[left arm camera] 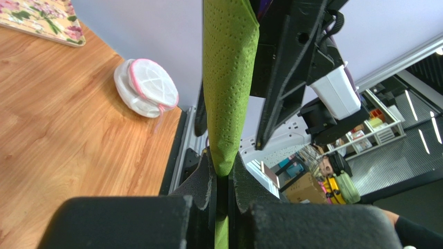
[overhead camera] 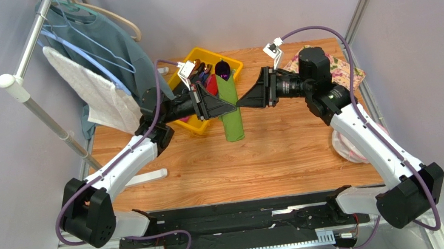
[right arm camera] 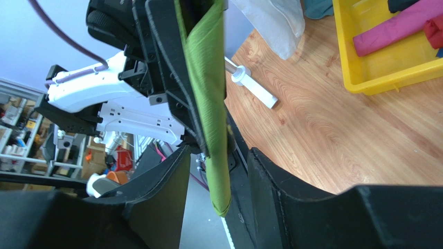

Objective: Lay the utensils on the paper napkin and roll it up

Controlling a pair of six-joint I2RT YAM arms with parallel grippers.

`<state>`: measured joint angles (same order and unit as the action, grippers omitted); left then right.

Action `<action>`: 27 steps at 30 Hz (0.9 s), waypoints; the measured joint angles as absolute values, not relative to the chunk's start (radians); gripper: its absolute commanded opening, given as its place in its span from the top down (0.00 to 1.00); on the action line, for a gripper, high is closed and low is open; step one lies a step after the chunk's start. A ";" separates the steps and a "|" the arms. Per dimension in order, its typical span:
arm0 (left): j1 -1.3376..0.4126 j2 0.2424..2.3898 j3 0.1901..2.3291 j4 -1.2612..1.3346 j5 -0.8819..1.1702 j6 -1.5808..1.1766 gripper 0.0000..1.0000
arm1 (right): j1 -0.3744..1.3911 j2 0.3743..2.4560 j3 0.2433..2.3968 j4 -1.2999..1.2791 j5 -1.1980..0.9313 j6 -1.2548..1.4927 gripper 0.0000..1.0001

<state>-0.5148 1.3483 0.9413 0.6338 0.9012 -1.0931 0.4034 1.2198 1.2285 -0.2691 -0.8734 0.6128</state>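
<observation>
The paper napkin (overhead camera: 230, 112) is a green roll held level above the table, with a dark purple utensil head (overhead camera: 222, 68) sticking out of its far end. My left gripper (overhead camera: 235, 105) comes in from the left and is shut on the roll's middle; in the left wrist view its pads (left arm camera: 205, 179) pinch the green paper napkin (left arm camera: 229, 78). My right gripper (overhead camera: 243, 103) faces it from the right. In the right wrist view the right gripper (right arm camera: 218, 176) stands open around the roll's middle, with a gap on each side.
A yellow bin (overhead camera: 187, 126) behind the roll holds more utensils (overhead camera: 203, 72) and a magenta item (right arm camera: 395, 28). A clothes rack (overhead camera: 27, 92) with a white towel and shirt stands at the left. A floral mat (overhead camera: 343, 70) and a white mesh bag (overhead camera: 347, 146) lie at the right.
</observation>
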 measured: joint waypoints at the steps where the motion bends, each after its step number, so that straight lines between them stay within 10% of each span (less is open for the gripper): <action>1: -0.517 1.348 0.941 0.635 0.904 -1.093 1.00 | 0.403 1.228 1.229 -0.265 -0.873 0.626 0.53; 13: -0.548 1.348 0.941 0.641 0.908 -1.091 1.00 | 0.411 1.242 1.229 -0.181 -0.873 0.708 0.64; 21: -0.551 1.348 0.941 0.637 0.911 -1.091 1.00 | 0.435 1.242 1.205 -0.172 -0.874 0.717 1.00; 27: -0.551 1.348 0.941 0.639 0.911 -1.091 0.99 | 0.436 1.242 1.205 -0.163 -0.873 0.717 1.00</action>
<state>-0.5507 1.3483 0.9409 0.6392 0.9108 -1.0912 0.4358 1.2419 1.2049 -0.1635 -0.8734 0.7174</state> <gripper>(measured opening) 0.053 0.027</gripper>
